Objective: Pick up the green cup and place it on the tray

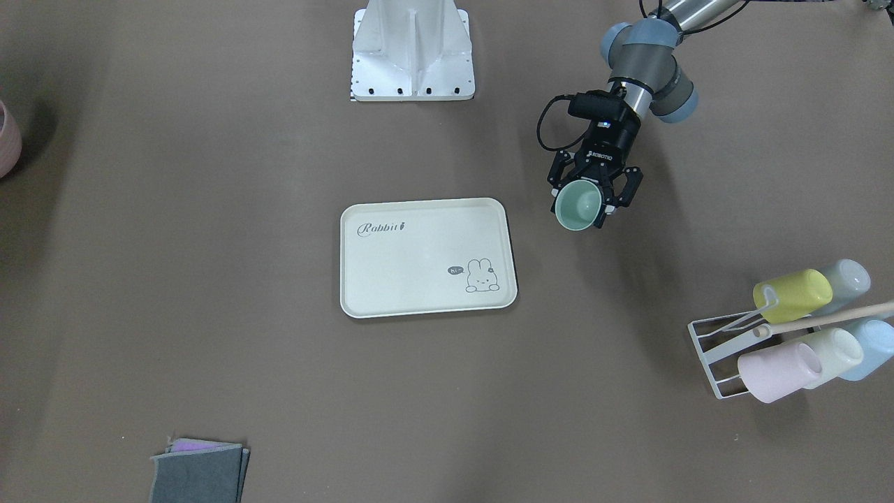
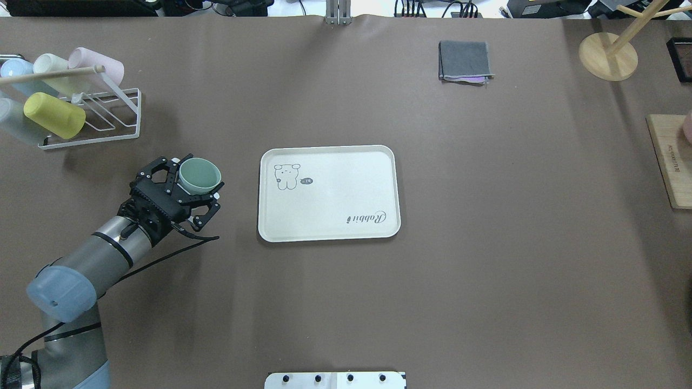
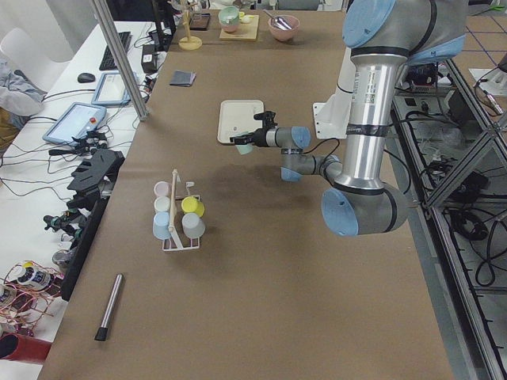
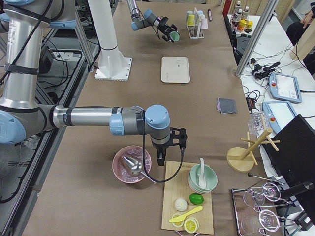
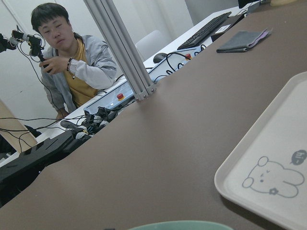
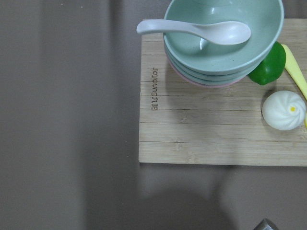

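Jaws of the left gripper (image 2: 190,183) are pressed onto the green cup (image 2: 200,174), held tilted beside the tray (image 2: 330,186); the right gripper (image 4: 162,156) is open and empty.

I am gripping the green cup (image 2: 199,175) between the two fingers of my left gripper (image 2: 189,185) and holding it up off the table. It is a plain mint-green tumbler, matte and slightly tapered. It is tilting so that its round open mouth is facing both the overhead and the front camera. It is hanging just beside the tray (image 2: 330,189), off the short edge on my left and not touching it. The tray is lying flat near the middle of the table. It is a cream rectangle with rounded corners and a raised rim, showing the script "Rabbit" in one corner and a small bunny drawing in the opposite one.
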Tool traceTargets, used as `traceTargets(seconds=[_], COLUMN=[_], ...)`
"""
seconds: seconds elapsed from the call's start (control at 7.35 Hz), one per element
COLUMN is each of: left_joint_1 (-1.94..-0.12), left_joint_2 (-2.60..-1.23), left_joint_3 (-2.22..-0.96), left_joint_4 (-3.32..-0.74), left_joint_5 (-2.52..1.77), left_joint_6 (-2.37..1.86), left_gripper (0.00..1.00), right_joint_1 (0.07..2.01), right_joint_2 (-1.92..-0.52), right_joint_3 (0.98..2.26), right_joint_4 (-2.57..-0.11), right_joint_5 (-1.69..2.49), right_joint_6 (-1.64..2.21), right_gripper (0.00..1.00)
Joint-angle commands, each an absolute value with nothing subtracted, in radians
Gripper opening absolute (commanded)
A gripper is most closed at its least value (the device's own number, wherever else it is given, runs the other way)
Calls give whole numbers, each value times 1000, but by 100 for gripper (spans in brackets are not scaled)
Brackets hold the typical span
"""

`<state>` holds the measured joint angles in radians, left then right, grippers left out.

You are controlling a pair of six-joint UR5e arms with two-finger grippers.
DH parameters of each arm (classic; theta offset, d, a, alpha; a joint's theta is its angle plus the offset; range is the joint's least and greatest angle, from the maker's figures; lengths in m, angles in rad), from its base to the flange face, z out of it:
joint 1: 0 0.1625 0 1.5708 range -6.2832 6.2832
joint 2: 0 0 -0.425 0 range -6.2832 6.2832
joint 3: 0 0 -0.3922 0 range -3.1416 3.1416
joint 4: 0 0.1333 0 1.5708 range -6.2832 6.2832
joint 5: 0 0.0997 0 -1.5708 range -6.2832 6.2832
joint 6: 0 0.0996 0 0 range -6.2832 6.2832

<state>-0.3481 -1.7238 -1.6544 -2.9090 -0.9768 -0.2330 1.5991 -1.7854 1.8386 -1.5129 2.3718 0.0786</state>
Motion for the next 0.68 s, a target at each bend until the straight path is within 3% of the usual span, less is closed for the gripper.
traceTargets(seconds=[0.0,0.54], left_joint_1=[-330,-327], left_joint_2=[-1813,-1925], left_joint_3=[-1591,-1516], left_joint_4=[-2907,-2885], left_joint_5=[-977,-1003], left_joint_6=[-235,-236], left_gripper=[80,80], right_joint_1=[1600,1600], right_joint_2=[-1787,-1786], right_joint_3=[1830,1830], right_joint_4=[-1514,-1514], right_joint_5=[2373,2368], right_joint_6=[80,78], right_gripper=[100,100])
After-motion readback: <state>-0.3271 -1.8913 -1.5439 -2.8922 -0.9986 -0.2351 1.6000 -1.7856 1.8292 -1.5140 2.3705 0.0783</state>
